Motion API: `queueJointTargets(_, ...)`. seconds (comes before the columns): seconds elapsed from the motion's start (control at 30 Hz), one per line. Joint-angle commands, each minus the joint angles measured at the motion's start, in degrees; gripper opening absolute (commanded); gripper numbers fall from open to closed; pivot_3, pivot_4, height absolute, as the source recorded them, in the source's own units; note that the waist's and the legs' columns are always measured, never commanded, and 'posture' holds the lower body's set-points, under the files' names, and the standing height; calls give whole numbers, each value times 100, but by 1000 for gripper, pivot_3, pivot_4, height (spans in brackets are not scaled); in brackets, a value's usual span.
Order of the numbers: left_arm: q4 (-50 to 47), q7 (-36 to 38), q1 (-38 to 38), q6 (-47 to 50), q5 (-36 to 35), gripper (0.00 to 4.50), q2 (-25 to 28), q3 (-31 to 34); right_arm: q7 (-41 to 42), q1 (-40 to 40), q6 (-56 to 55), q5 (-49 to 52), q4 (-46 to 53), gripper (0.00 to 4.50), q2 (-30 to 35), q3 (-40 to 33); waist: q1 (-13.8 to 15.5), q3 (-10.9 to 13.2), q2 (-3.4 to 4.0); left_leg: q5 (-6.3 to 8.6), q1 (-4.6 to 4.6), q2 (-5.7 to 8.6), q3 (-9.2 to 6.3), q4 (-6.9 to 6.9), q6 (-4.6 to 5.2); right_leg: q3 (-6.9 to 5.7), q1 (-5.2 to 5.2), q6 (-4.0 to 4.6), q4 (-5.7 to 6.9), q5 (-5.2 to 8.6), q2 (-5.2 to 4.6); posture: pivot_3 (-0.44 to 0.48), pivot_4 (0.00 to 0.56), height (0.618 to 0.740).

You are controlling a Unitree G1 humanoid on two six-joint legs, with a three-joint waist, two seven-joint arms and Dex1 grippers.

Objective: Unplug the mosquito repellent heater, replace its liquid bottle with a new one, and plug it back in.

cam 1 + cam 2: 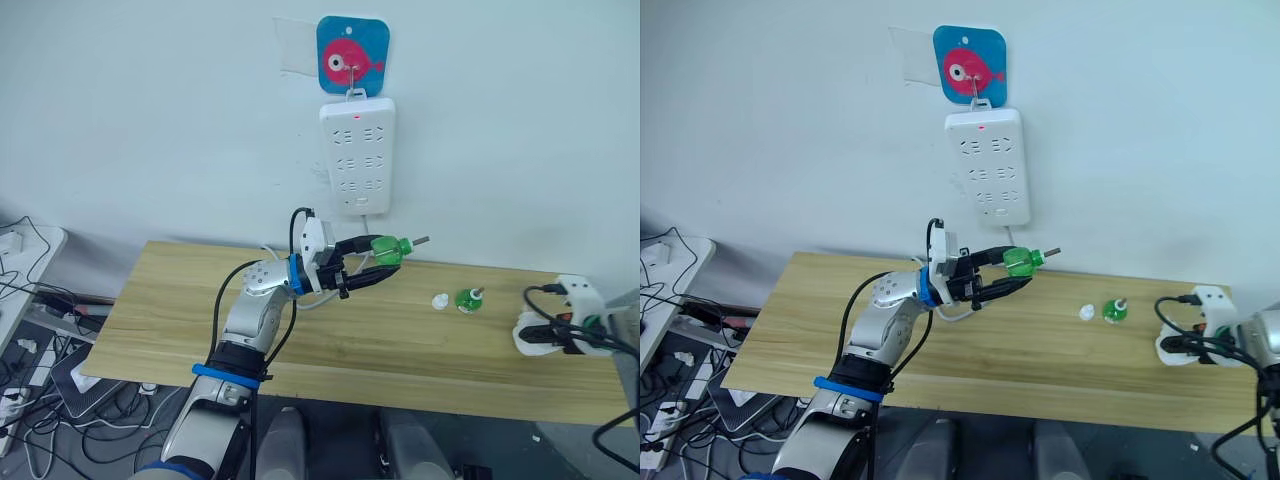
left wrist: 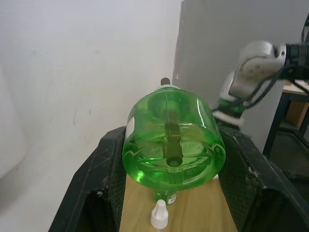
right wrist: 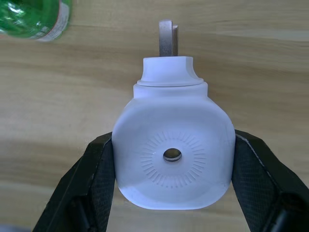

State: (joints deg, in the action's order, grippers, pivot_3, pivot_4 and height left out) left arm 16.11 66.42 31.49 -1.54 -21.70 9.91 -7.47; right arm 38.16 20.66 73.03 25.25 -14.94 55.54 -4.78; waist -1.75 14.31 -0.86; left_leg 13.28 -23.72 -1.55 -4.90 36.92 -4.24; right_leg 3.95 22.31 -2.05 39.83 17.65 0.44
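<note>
My left gripper (image 1: 378, 262) is shut on a green liquid bottle (image 1: 388, 249), held sideways above the table's back edge with its wick pointing right. In the left wrist view, the bottle's base (image 2: 174, 145) sits between the black fingers (image 2: 104, 179). A second green bottle (image 1: 467, 300) stands on the table with a small white cap (image 1: 440, 300) just left of it. At the far right, my right gripper (image 1: 537, 336) is shut on the white mosquito repellent heater (image 3: 174, 150), low over the wood, with a metal prong (image 3: 166, 38) sticking out. The heater is unplugged.
A long white power strip (image 1: 357, 155) hangs on the wall from a blue fish hook (image 1: 352, 55), a red light lit at its top. The wooden table (image 1: 190, 310) runs left to right. Cables and boxes lie on the floor at the left (image 1: 30, 350).
</note>
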Motion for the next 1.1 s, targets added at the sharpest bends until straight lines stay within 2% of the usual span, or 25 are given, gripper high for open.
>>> queueJointTargets(0.03,-264,350,-44,18,-178,2283,140,-14,996,-371,845,1177,1124,2926,319,-789,-19,5,-2,0,0,-1,-1,-1,0,0,0,0,0,0,2,-6,260,740)
queueJointTargets(0.13,-333,726,-78,111,-293,2283,351,-32,1630,-948,1519,2217,2048,2926,467,-1451,-13,10,-2,0,4,-10,-4,-5,0,-2,-1,0,1,0,11,-6,260,740)
queueJointTargets(0.23,-360,1095,-46,172,-381,2283,533,-75,1625,-982,1947,3744,2170,2926,345,-2114,-23,22,-5,1,0,-9,-6,-3,1,-5,0,1,0,0,11,-12,257,740)
queueJointTargets(0.33,-291,1373,63,189,-439,2283,639,-84,727,-605,1947,5053,1692,2926,19,-2361,-31,36,-27,0,1,-7,5,5,1,5,-3,-9,-4,-6,8,-12,257,740)
queueJointTargets(0.47,-272,1614,149,268,-478,2283,699,-72,-535,-523,1882,6302,1505,2926,-261,-2435,-24,50,-49,1,-6,-9,1,1,2,0,-3,-10,-22,-7,11,-27,253,740)
queueJointTargets(0.63,-386,1701,261,430,-574,2283,699,-72,-2165,-944,718,8409,1572,2926,-36,-1886,-3,52,-46,23,-27,-7,2,1,40,-6,-1,-9,-51,-7,3,-25,251,740)
queueJointTargets(0.73,-421,1736,259,468,-569,2283,698,-115,-2431,-954,358,8775,1678,2926,-16,-1686,-10,52,-46,25,-32,-6,3,1,43,-7,-2,-10,-61,-9,0,-23,248,740)
queueJointTargets(1.1,-397,1730,313,467,-541,2283,586,-160,-1946,-952,226,8775,2039,2926,25,-1468,-7,52,-46,25,-26,-8,3,1,43,-6,-2,-13,-60,-10,3,-24,237,740)
